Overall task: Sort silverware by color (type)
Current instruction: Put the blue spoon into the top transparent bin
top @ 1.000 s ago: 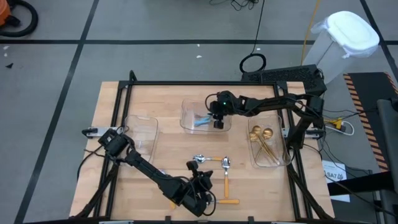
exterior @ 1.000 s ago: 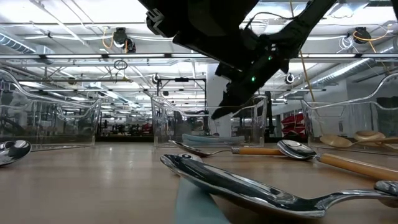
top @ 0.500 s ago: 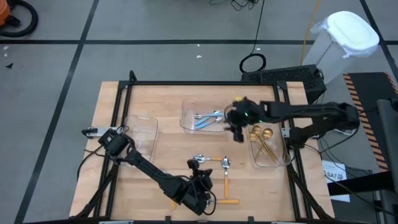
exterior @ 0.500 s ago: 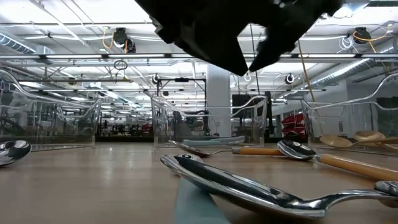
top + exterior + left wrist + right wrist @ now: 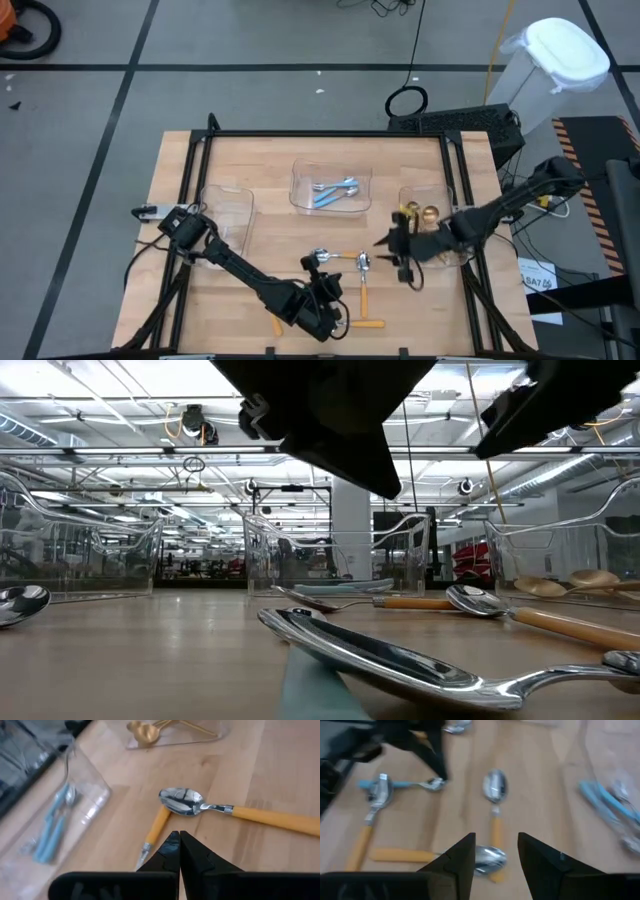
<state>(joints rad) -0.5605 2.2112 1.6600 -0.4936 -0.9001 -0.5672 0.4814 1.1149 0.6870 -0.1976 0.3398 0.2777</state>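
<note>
We centre the right gripper (image 5: 402, 262), fingers part open, over an orange-handled spoon (image 5: 364, 277); left gripper (image 5: 322, 297) fingers closed, empty.

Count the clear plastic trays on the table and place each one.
3: left tray, beside the left arm; middle tray, holding blue-handled spoons; right tray, holding gold spoons. None looks hidden.
</note>
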